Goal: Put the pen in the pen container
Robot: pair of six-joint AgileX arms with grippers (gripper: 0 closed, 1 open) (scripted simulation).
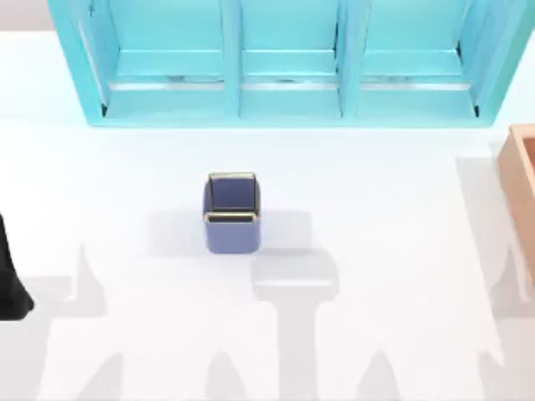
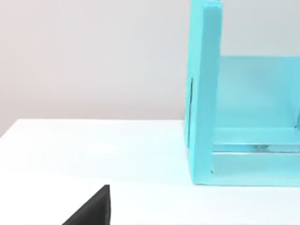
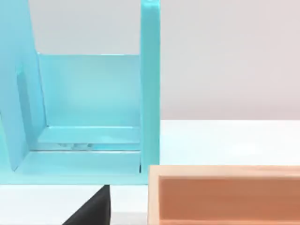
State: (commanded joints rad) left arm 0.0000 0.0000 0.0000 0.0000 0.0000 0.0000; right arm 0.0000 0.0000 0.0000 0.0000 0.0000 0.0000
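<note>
One white table (image 1: 376,209) carries every item. The turquoise shelf unit (image 1: 284,63) is set along the far edge, and its three compartments are opened toward the arms. The orange-brown wooden box (image 1: 522,188) is placed at the table's right edge, near the shelf unit's right end.

The pen container (image 1: 231,213) is stood upright near the middle of the table, slightly left of centre and well apart from both the shelf unit and the box. Its gold-rimmed mouth is turned upward. This placement is judged to leave free room on all sides for a descent from above.

The left arm (image 1: 12,280) is held at the table's left edge. The left gripper (image 2: 93,211) is pointed toward the shelf unit's left end panel. The right gripper (image 3: 93,211) is pointed toward the shelf unit's right end and the box. Neither gripper's state can be told. The pen's position cannot be established. The task is judged not yet begun.
</note>
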